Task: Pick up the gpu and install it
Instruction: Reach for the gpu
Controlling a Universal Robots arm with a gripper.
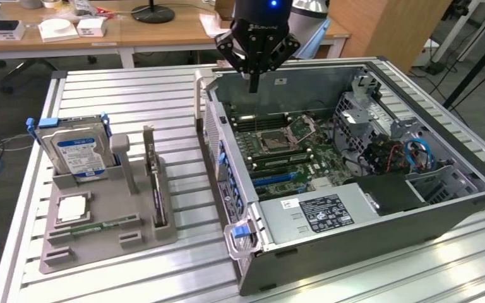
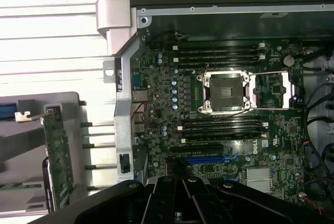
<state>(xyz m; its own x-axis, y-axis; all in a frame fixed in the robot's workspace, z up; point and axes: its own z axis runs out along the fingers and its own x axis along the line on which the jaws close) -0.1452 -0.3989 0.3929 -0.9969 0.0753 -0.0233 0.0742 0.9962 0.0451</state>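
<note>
The gpu (image 1: 156,184) stands on edge in a slot of the grey holder (image 1: 133,243), at the exterior view's left of the open computer case (image 1: 444,208). In the wrist view the gpu (image 2: 57,156) shows its green board with the silver bracket at one end. My gripper (image 1: 252,87) hangs above the far end of the case, over the motherboard (image 1: 280,142), well apart from the gpu. Its black fingers are shut together with nothing between them. The gripper (image 2: 182,205) also shows over the motherboard (image 2: 156,78) in the wrist view.
A hard drive (image 1: 78,151) in a blue frame stands at the far end of the holder, with a processor chip (image 1: 72,207) and a memory stick (image 1: 103,224) lying nearer. A blue slot (image 2: 209,158) sits on the motherboard. Desks with clutter stand behind the slatted table (image 1: 124,101).
</note>
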